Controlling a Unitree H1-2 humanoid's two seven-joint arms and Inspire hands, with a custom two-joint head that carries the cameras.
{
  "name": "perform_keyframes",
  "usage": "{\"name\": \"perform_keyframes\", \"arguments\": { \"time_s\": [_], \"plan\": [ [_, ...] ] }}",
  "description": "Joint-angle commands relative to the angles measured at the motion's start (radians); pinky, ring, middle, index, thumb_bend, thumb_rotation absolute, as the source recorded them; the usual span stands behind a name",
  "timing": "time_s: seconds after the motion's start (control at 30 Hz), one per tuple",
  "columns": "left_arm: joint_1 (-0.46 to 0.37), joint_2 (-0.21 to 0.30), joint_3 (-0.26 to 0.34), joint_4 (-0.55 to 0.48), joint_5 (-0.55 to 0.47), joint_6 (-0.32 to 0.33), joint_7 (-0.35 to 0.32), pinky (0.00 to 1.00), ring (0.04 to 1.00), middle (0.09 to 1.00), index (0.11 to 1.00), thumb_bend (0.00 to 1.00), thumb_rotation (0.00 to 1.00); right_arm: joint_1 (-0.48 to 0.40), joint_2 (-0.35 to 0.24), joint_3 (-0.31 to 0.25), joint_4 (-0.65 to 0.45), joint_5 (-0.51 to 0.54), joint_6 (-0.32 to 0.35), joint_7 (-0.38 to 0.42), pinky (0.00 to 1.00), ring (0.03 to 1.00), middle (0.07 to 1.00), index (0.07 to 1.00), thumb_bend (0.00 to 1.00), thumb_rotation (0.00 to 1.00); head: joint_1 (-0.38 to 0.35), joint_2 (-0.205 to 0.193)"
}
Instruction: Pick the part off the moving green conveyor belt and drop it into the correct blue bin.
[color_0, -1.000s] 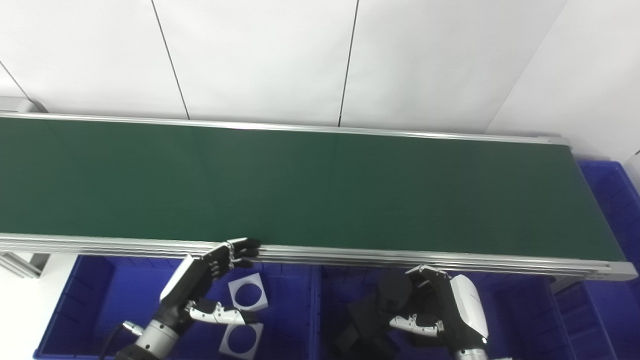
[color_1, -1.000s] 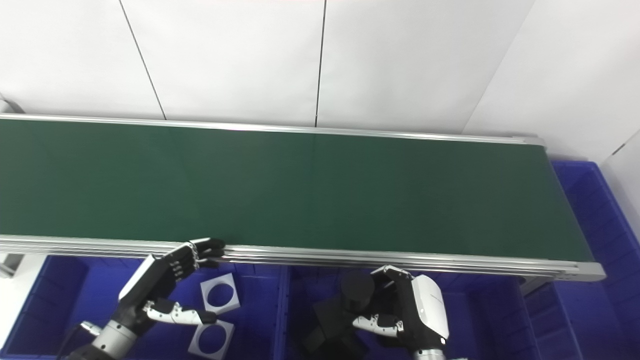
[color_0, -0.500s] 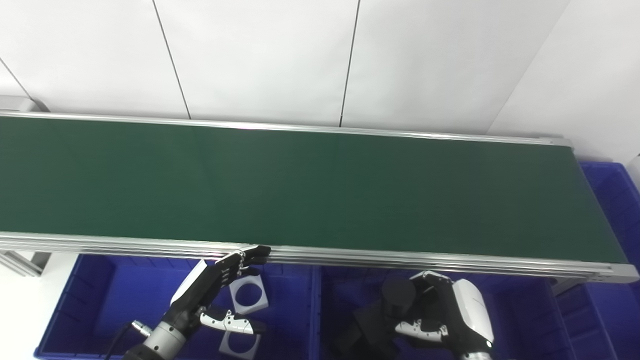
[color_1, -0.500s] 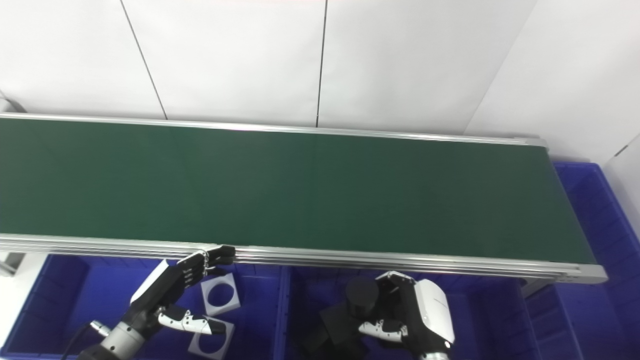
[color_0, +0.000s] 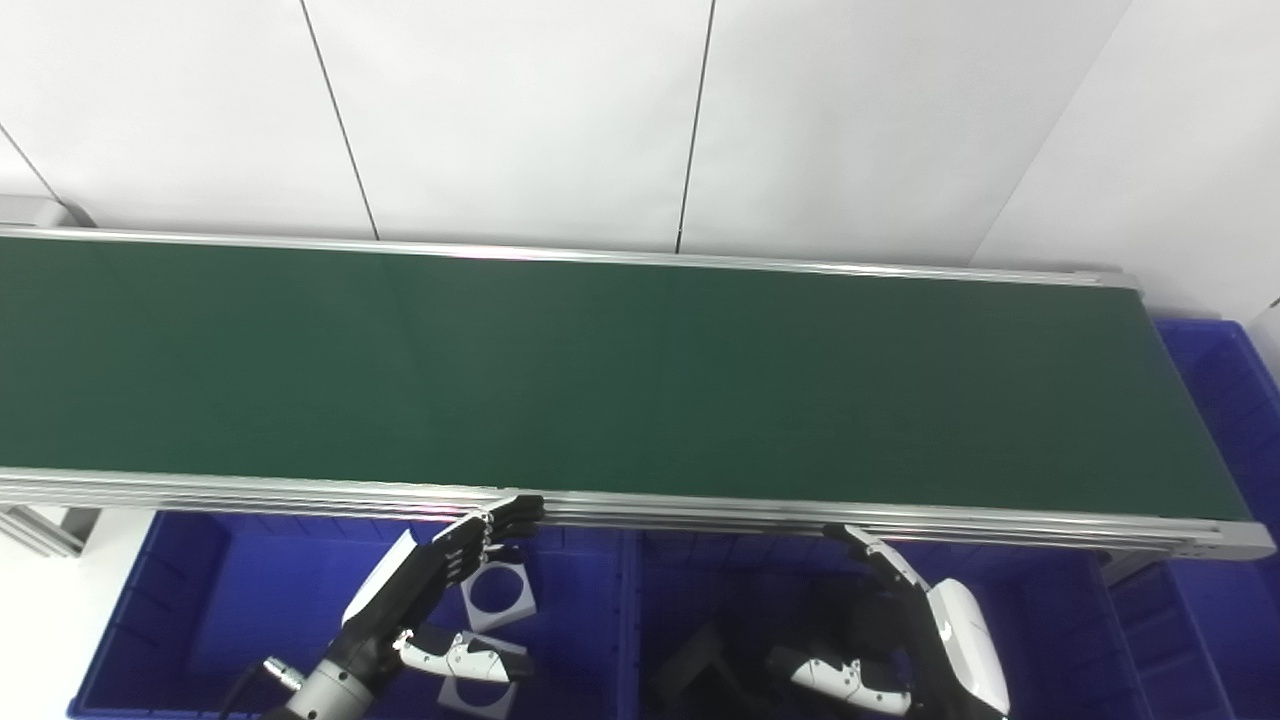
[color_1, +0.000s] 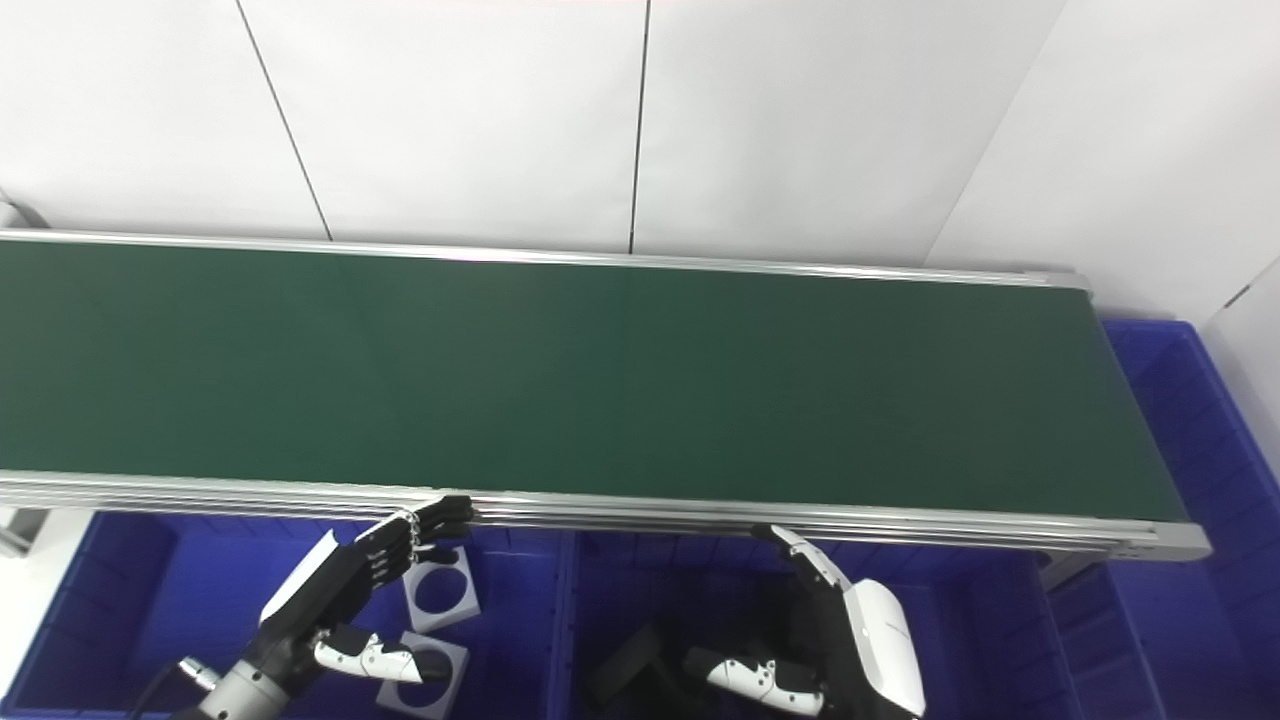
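Left bin (color_0: 180, 600): blue, holds two white square plates (color_0: 497, 594) with round holes, lying flat. Left robot hand (color_0: 420, 590): open, fingers straight, tips at the belt (color_0: 600, 370) rail. Belt: green, bare, long axis left-right. Middle bin (color_0: 1040, 620): dark parts (color_0: 700, 660), outlines indistinct. Right robot hand (color_0: 900, 640): open above them, holding nothing.

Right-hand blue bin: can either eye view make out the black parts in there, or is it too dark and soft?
Left eye view: black parts merge into one dark shape against the blue bin, edges soft. Right eye view: the same, partly hidden by the right hand. Both views: even light, mild glare on the conveyor rail.
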Motion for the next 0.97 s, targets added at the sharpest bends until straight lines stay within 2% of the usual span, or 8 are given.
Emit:
{"name": "perform_keyframes", "arguments": {
  "time_s": [0.0, 0.1, 0.17, 0.27, 0.4, 0.47, 0.7, 0.93],
  "plan": [
    [-0.006, -0.008, 0.002, -0.039, -0.021, -0.035, -0.005, 0.79, 0.852, 0.878, 0.864, 0.91, 0.23, 0.002, 0.006, 0.004, -0.026, -0.015, -0.066, -0.023, 0.68, 0.806, 0.847, 0.847, 0.96, 0.57, 0.000, 0.001],
    [0.001, -0.016, 0.004, -0.048, -0.041, -0.023, -0.011, 0.81, 0.862, 0.880, 0.866, 0.91, 0.23, 0.005, 0.015, 0.011, -0.029, -0.030, -0.056, -0.017, 0.70, 0.830, 0.862, 0.869, 0.95, 0.58, 0.001, 0.000],
    [0.004, -0.021, 0.004, -0.049, -0.056, -0.021, -0.017, 0.82, 0.868, 0.880, 0.867, 0.91, 0.23, -0.001, 0.022, 0.016, -0.016, -0.009, -0.078, -0.019, 0.71, 0.825, 0.859, 0.873, 0.94, 0.57, 0.001, 0.000],
    [0.006, -0.021, 0.002, -0.046, -0.055, -0.028, -0.021, 0.83, 0.873, 0.884, 0.869, 0.89, 0.23, -0.006, 0.029, 0.029, -0.006, 0.097, -0.099, 0.025, 0.71, 0.818, 0.863, 0.885, 0.94, 0.55, -0.001, 0.002],
    [0.007, -0.025, 0.002, -0.038, -0.060, -0.038, -0.022, 0.83, 0.878, 0.891, 0.877, 0.88, 0.22, -0.031, 0.025, 0.055, 0.036, 0.232, -0.159, 0.086, 0.70, 0.814, 0.874, 0.894, 0.92, 0.45, 0.005, -0.002],
    [0.009, -0.029, 0.007, -0.036, -0.062, -0.034, -0.017, 0.83, 0.877, 0.891, 0.876, 0.89, 0.21, -0.046, 0.031, 0.059, 0.063, 0.268, -0.175, 0.105, 0.71, 0.812, 0.868, 0.897, 0.93, 0.43, 0.005, -0.002],
    [0.015, -0.046, 0.029, -0.008, -0.047, -0.076, 0.002, 0.81, 0.868, 0.898, 0.886, 0.89, 0.20, -0.055, 0.058, 0.058, 0.107, 0.316, -0.195, 0.132, 0.74, 0.815, 0.868, 0.916, 0.93, 0.36, 0.015, -0.014],
    [0.017, -0.055, 0.048, 0.003, -0.046, -0.088, -0.002, 0.80, 0.868, 0.904, 0.888, 0.87, 0.18, -0.049, 0.077, 0.053, 0.114, 0.350, -0.188, 0.157, 0.78, 0.842, 0.886, 0.944, 0.90, 0.36, 0.013, -0.015]
  ]
}}
